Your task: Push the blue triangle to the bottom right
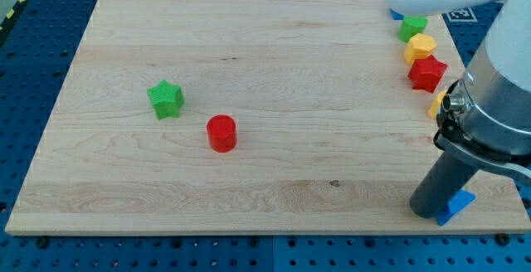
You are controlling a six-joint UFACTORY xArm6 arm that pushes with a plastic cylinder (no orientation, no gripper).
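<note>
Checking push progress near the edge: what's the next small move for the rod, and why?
Probably a short, gentle nudge toward the view's bottom right, or a stop. The blue triangle already lies by the board's bottom right corner, close to its edge, partly hidden behind the arm. My tip seems to touch its left side.

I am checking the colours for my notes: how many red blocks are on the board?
2. The red cylinder lies left of centre, beside the green star. The red star-like block sits at the right edge. The arm may hide more.
</note>
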